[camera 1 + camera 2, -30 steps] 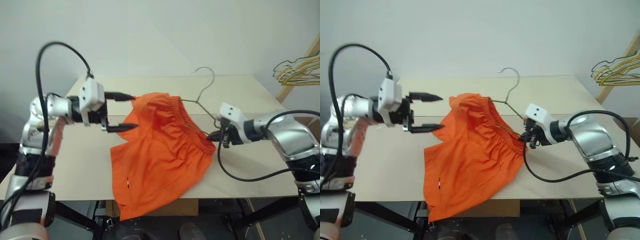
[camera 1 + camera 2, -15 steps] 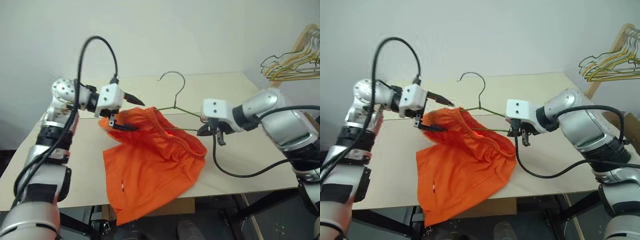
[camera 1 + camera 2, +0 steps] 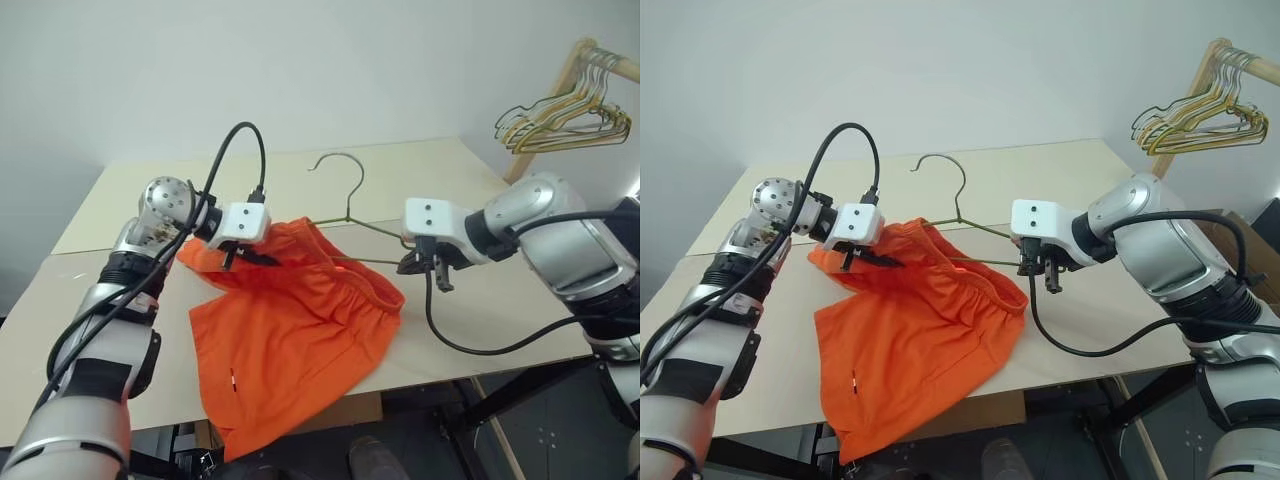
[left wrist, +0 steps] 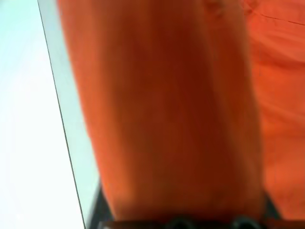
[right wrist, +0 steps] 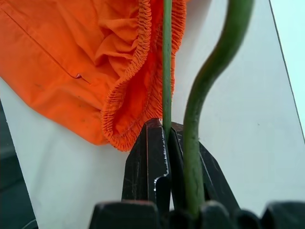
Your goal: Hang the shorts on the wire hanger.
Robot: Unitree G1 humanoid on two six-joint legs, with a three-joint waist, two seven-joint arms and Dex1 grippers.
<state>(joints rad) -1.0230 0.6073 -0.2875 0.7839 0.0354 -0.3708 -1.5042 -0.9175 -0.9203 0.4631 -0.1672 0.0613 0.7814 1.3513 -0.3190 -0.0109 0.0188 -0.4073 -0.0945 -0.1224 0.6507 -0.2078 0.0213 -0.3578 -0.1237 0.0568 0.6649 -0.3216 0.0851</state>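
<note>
Orange fabric of the shorts [image 3: 295, 320] is draped over the front edge of the table [image 3: 480, 290], with the waistband bunched near the middle and one end of the wire hanger [image 3: 345, 215] threaded into it. The left gripper [image 3: 252, 258], spread wide and clear of the cloth a second ago, has been brought down at about nine o'clock of the waistband and is now closing on a fold of the shorts; orange cloth is seen pressed close in the left wrist view. The right gripper [image 5: 164, 143], at three o'clock of the shorts, is clamped shut on the wire hanger's thin bar, its hook raised toward twelve o'clock. The waistband can probably soon be pulled further along the wire. The table is pale wood against a plain white wall; a bunch of spare hangers [image 3: 560, 110] is hung at two o'clock.
</note>
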